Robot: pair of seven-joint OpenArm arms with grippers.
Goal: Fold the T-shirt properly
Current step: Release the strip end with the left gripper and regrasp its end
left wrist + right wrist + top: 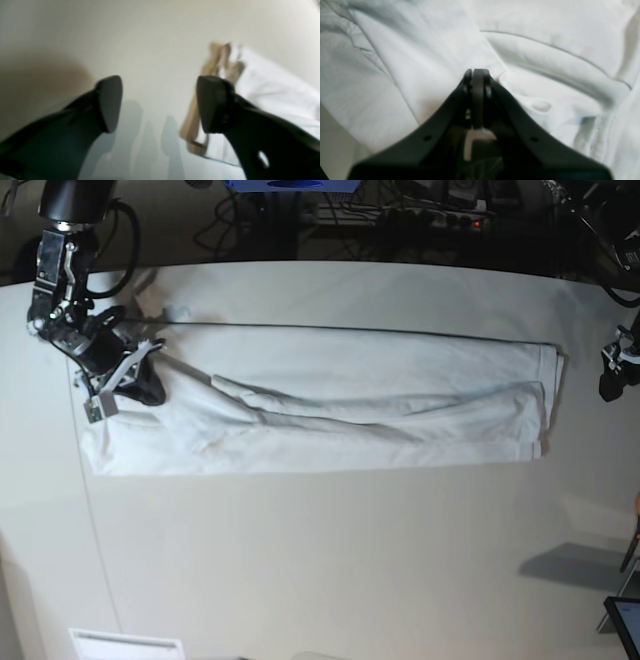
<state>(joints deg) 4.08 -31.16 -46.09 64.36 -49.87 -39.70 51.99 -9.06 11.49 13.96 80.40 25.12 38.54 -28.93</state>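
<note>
T-shirt (330,405) lies folded into a long horizontal band across the white table (330,560). Right gripper (477,75) is closed, tips pinching raised fabric at one end. Left gripper (160,103) hangs with jaws spread, empty, just beside the opposite end.

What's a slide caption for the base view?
T-shirt folded into a long band; right gripper shut on one end, left gripper off the other.
</note>
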